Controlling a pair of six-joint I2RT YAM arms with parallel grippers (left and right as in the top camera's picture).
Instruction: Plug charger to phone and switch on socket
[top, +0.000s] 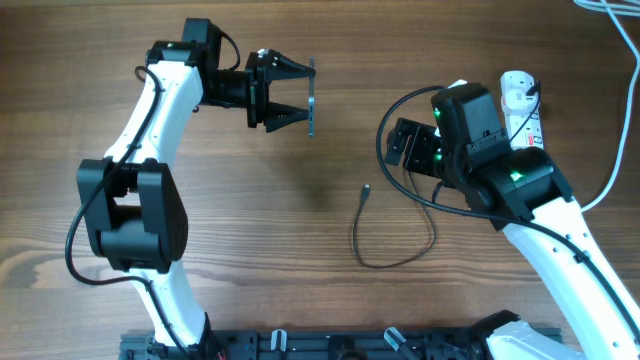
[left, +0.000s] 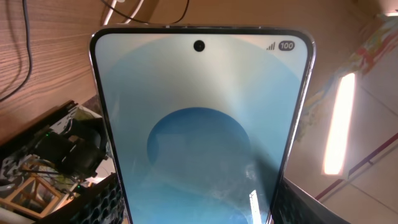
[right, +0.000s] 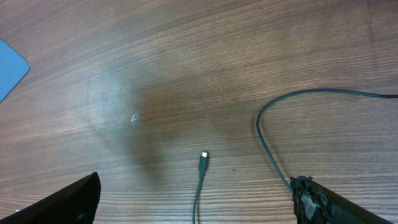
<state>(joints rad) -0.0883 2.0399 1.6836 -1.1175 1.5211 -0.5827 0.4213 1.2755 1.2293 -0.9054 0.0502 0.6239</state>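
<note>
My left gripper (top: 300, 96) is shut on the phone (top: 312, 98) and holds it on edge above the table at the back centre. In the left wrist view the phone's blue-cyan screen (left: 202, 124) fills the frame between my fingers. The charger's thin black cable (top: 395, 262) loops on the table, and its small plug tip (top: 365, 191) lies free at centre. My right gripper (top: 405, 148) is open and hovers to the right of the tip. In the right wrist view the tip (right: 203, 158) lies between my open fingers. The white socket strip (top: 522, 105) lies at the back right, partly hidden by my right arm.
A white cord (top: 612, 120) runs along the right edge of the table from the socket strip. The white plug (top: 528, 92) of the charger sits in the strip. A black rail (top: 330, 345) runs along the table's front edge.
</note>
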